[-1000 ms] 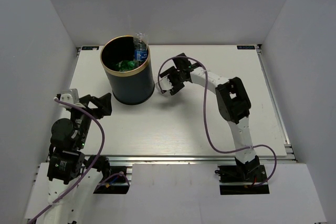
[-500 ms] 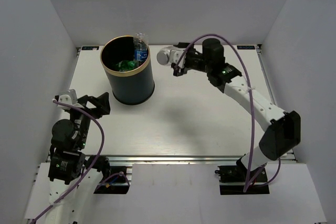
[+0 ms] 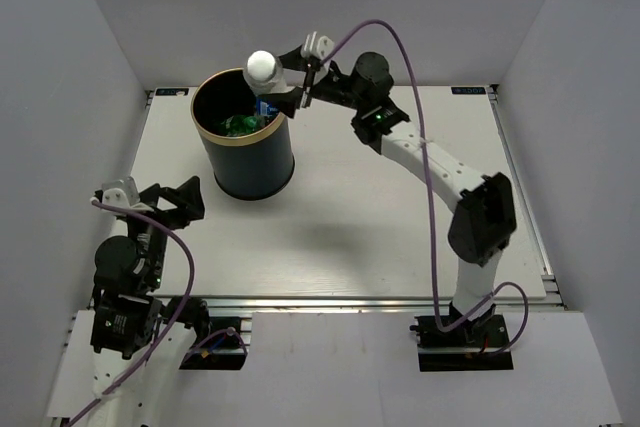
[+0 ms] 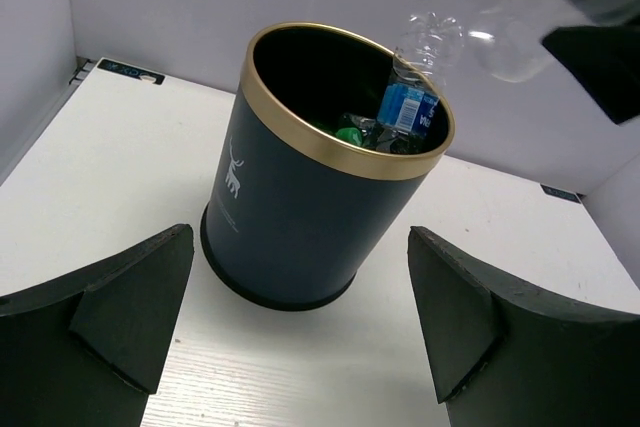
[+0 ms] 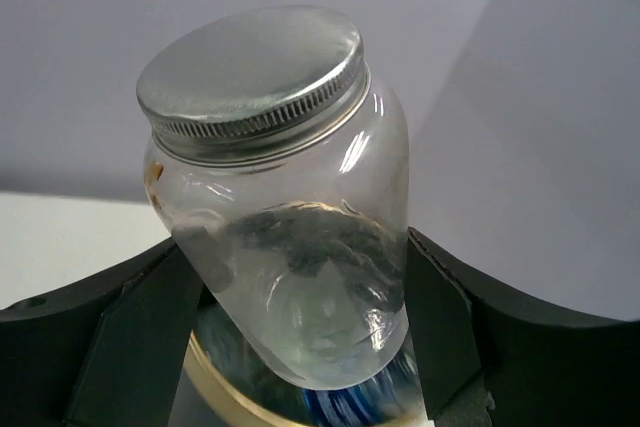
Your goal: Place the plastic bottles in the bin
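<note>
And the right gripper (image 3: 284, 88) has the wide clear bottle (image 3: 262, 69) clamped above the bin (image 3: 245, 172), at one o'clock on its rim; left gripper (image 3: 172, 199) spread wide at eight o'clock.

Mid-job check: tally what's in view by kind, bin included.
Bin: 1
Blue-label clear bottle: 1
Wide clear bottle: 1
Green bottle: 1 visible, others may be hidden
Total: 4
</note>
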`<state>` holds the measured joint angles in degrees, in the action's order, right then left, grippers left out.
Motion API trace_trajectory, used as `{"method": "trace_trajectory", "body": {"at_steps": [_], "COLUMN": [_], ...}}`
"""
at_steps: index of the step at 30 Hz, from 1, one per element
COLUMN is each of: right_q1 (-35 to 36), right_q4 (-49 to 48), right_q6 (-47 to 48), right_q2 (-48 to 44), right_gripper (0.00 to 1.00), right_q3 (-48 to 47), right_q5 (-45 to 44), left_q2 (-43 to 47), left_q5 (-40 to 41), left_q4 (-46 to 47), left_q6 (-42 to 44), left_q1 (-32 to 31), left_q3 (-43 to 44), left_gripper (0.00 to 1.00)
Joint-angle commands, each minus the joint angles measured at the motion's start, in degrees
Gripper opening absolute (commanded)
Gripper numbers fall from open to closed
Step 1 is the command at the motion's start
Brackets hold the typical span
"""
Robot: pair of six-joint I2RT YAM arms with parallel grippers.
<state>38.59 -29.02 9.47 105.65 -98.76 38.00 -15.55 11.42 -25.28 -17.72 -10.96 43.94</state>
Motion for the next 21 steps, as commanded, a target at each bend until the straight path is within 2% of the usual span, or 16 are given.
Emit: {"method": "trace_trajectory", "body": {"at_steps": [1, 5, 13, 16, 18, 20, 21], "right_q1": [1.7, 3.3, 4.0, 4.0, 4.2, 4.0, 3.9], "right_q4": [-8.7, -5.4, -3.1, -1.4, -0.8, 0.4, 0.5], "right_q6": [-15.0, -16.2, -18.7, -17.7, -16.9, -16.9, -17.2], "right_q2": [6.7, 15.4, 23.3, 23.6, 23.5, 23.4, 23.3], "right_gripper": [0.1, 0.16, 0.27, 0.43, 0.65, 0.79, 0.89], "right_q3": [-10.3, -20.0, -25.4, -24.6, -23.9, -23.6, -23.5], "right_q5": [3.4, 1.0, -5.6, -8.0, -8.4, -9.8, -9.6], "left_q2": [0.8, 1.9, 1.9, 1.9, 1.9, 1.9, 1.9], "left_q5": [1.9, 2.5, 2.5, 2.5, 2.5, 2.5, 2.5], "left_q4": [-0.1, -0.1, -0.1, -0.1, -0.1, -0.1, -0.1], "left_q6": [-0.8, -0.8, -0.8, -0.8, -0.8, -0.8, -0.8], "left_q1": [0.4, 0.9, 0.9, 0.9, 0.9, 0.9, 0.9], "left_q3": [-0.3, -0.3, -0.3, -0.3, -0.3, -0.3, -0.3], "left_gripper": [0.97, 0.97, 0.97, 0.97, 0.97, 0.97, 0.97]}}
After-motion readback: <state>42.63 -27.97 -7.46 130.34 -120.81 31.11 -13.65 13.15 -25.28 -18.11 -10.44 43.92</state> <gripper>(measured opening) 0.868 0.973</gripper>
